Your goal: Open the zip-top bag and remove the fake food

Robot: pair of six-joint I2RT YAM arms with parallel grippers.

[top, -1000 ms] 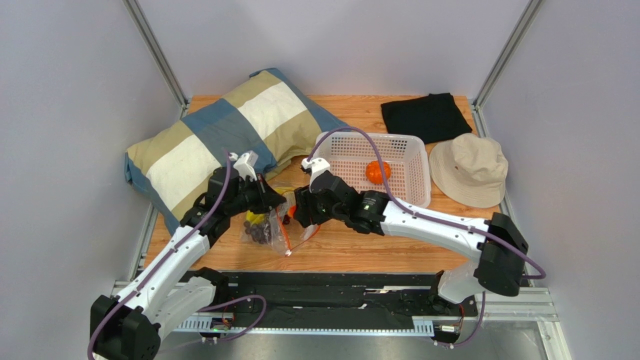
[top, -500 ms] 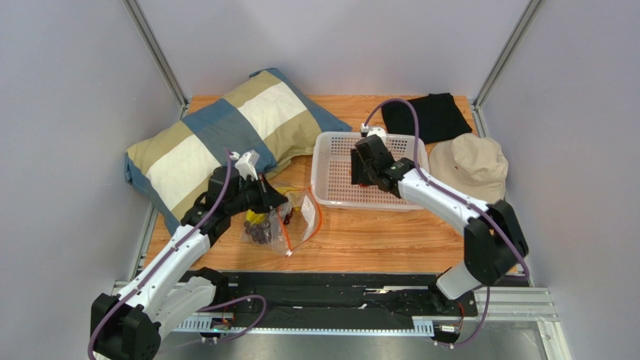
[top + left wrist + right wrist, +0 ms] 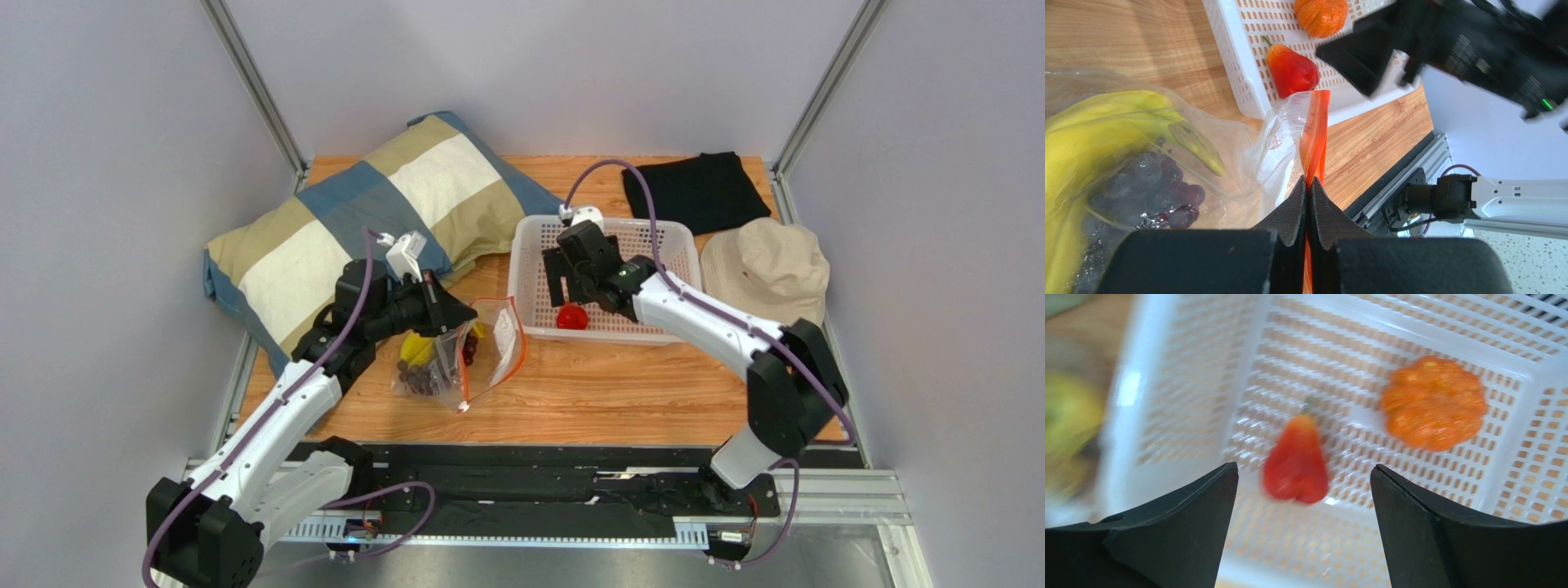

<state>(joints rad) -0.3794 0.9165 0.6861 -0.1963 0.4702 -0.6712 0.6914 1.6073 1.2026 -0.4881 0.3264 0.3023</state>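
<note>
Slippage is the worry from above: the left tool (image 3: 461,322), clamped shut on the bag (image 3: 485,361) by its zipper strip (image 3: 464,368), could lose the thin plastic under a hard pull and spill the banana (image 3: 417,353) and grapes (image 3: 424,384) onto the surface (image 3: 613,392). The right tool (image 3: 562,294) hangs over the basket (image 3: 669,233), well apart from the bag.

Left wrist: banana and grapes lie inside the bag, just beside the pinching tool.

Right wrist: the right tool gapes wide and empty above the red fruit (image 3: 1295,465) and orange fruit (image 3: 1433,403), both in the basket.
</note>
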